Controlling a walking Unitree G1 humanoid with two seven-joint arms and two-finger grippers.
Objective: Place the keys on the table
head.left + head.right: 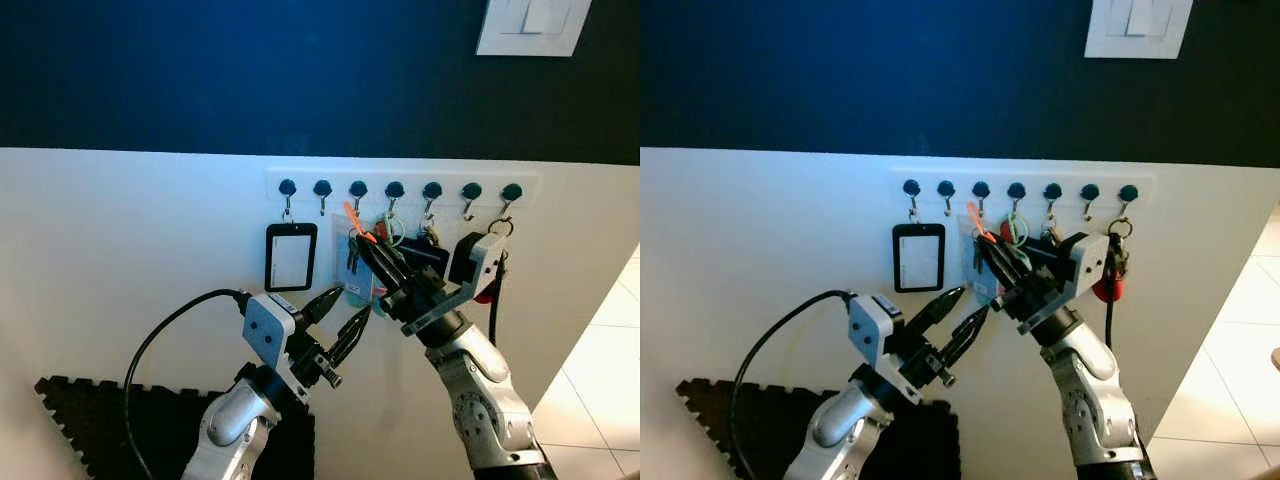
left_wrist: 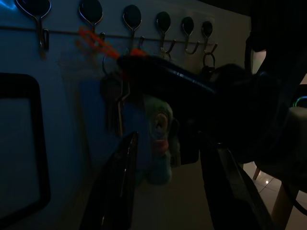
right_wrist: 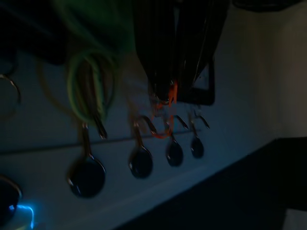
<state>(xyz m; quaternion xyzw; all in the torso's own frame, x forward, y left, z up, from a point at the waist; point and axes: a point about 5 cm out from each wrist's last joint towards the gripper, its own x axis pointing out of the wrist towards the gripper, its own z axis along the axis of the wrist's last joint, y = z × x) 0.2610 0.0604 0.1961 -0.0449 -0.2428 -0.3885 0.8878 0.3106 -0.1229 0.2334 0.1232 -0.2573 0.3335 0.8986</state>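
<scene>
On your far left, low against the white wall, you see a black foam mat (image 1: 95, 410) with a toothed edge on the floor. Just right of it your left arm rises, a black cable (image 1: 165, 335) looping off its wrist, and your left gripper (image 1: 343, 318) points up at the wall with its two black fingers spread moderately apart, holding nothing. Its tips sit just below and left of the keys.

Above it, a white rack of hooks (image 1: 400, 188) runs along the wall under the dark blue band. From the leftmost hook hangs a black-framed badge holder (image 1: 290, 257), empty-looking and upright.

Moving right, the keys (image 1: 353, 255) hang from your right gripper, off the third hook, with an orange tag (image 1: 357, 224) at the top and a pale teal figure charm (image 2: 158, 139) beside them. In the left wrist view that charm lies between your left fingers, further off. A green ring (image 1: 391, 230) hangs on the next hook right.

Your right gripper (image 1: 366, 248) reaches up from the lower right and its long fingers lie close together right at the keys, by the orange tag. They pinch the tag and hold the keys by it.

Further right, a red fob (image 1: 1110, 285) hangs near the last hook, partly behind your right wrist. A white wall switch (image 1: 530, 25) sits high at the upper right.
</scene>
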